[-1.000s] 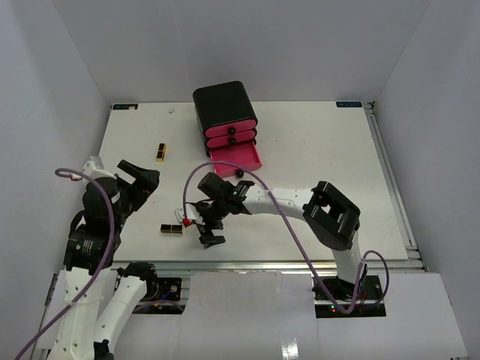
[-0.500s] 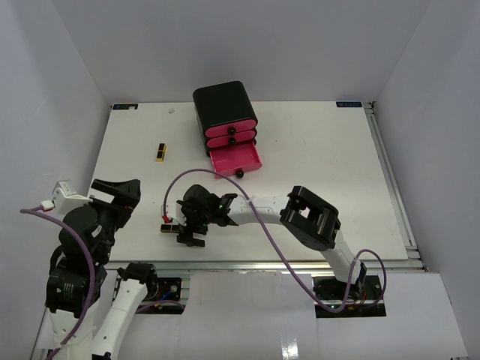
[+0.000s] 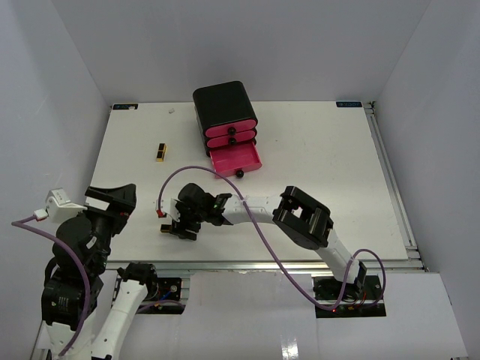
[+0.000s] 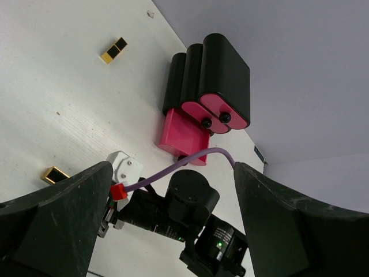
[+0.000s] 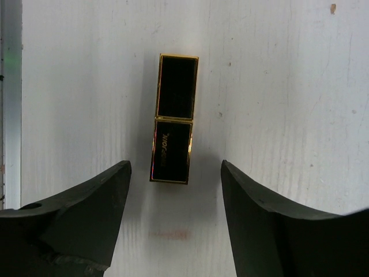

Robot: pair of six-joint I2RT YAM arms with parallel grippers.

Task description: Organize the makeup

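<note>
A black-and-gold lipstick case (image 5: 173, 118) lies flat on the white table just ahead of my open right gripper (image 5: 176, 190), whose fingers stand on either side of its near end without touching it. In the top view only its end (image 3: 163, 229) shows beside the right gripper (image 3: 180, 227). It also shows in the left wrist view (image 4: 53, 174). A second lipstick case (image 3: 161, 151) lies further back on the left, also seen in the left wrist view (image 4: 114, 50). My left gripper (image 3: 112, 199) is open and empty, raised at the table's left front. The bottles, tube and egg shape are out of view.
A black box with pink drawers (image 3: 226, 112) stands at the back middle, its bottom drawer (image 3: 237, 160) pulled open. A purple cable (image 3: 191, 171) loops over the right arm. The table's front rail (image 3: 300, 262) runs just behind the arm bases.
</note>
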